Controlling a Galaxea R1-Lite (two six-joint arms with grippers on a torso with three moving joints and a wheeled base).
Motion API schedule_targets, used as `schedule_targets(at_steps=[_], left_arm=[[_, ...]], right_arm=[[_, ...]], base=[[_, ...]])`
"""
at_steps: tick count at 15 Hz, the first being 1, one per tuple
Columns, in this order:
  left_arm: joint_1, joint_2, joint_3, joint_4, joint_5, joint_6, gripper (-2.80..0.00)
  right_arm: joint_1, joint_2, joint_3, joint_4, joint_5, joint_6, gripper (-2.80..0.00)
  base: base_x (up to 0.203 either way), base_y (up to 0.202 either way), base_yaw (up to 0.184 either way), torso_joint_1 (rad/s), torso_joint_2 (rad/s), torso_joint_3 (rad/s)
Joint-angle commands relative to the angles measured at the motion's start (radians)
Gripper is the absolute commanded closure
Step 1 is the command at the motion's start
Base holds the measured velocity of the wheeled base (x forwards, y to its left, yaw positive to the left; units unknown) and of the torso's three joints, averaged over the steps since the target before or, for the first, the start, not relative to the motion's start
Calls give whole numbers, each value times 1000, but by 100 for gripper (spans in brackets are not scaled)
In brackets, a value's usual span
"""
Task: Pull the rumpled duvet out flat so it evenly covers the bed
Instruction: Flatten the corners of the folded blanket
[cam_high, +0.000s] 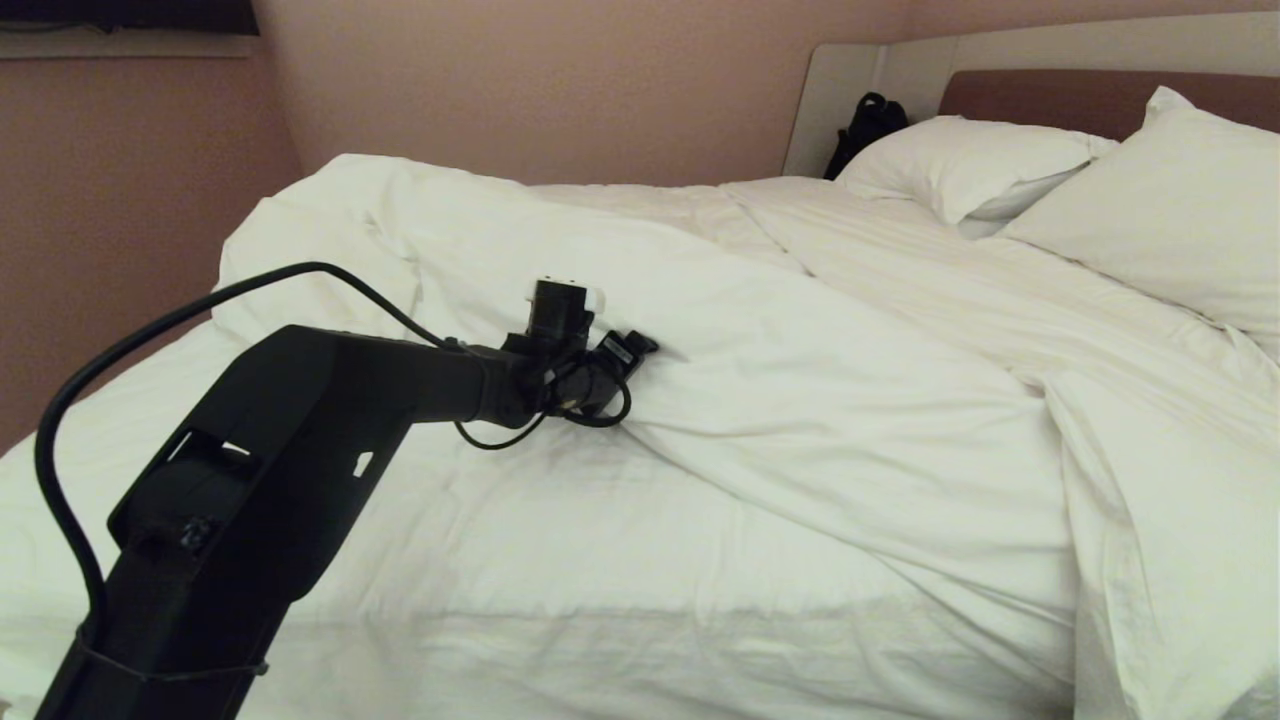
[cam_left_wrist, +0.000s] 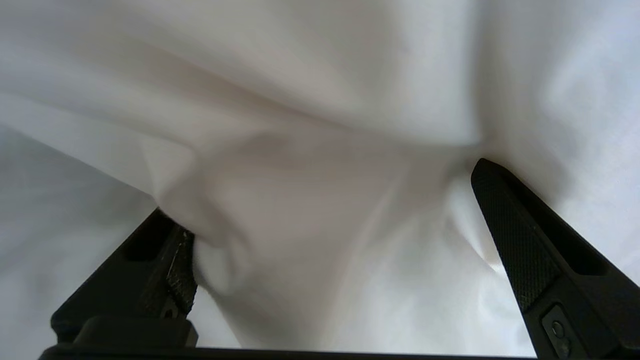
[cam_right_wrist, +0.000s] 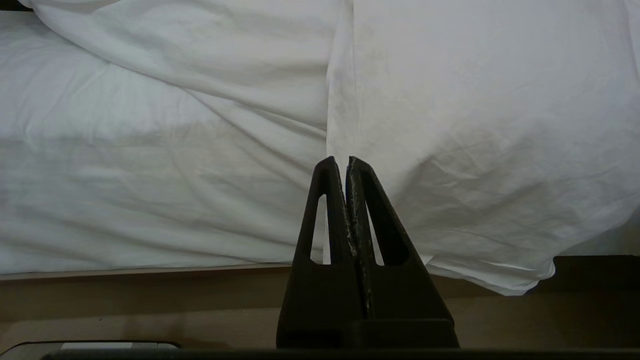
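White, thin, plain duvet (cam_high: 800, 400) lies bunched diagonally across the low double bed (cam_high: 500, 560), its folded edge running from the far left corner toward the near right, leaving bare sheet at near left. Your left gripper (cam_left_wrist: 325, 215) sits at that edge, jaws spread wide with a raised fold of cloth between them, nothing clamped yet. Judge the fold to lie directly ahead of the fingertips (cam_left_wrist: 505, 210). Your right gripper (cam_right_wrist: 346, 165) is parked, clenched empty, beside the bed's side.
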Motion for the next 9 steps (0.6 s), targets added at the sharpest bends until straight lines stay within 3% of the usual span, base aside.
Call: schedule_targets(at_steps=[1,8,9], left_arm=[[0,-12,0,1,-2,0,-280],[1,-5,0,-2,-2,0,-280],[1,-3,-2,-2,-2,0,0]], right_arm=[[0,0,0,0,0,0,0],[0,0,0,0,0,0,0],[0,0,0,0,0,0,0]], base=[[0,0,0,0,0,0],[0,0,0,0,0,0],[0,0,0,0,0,0]])
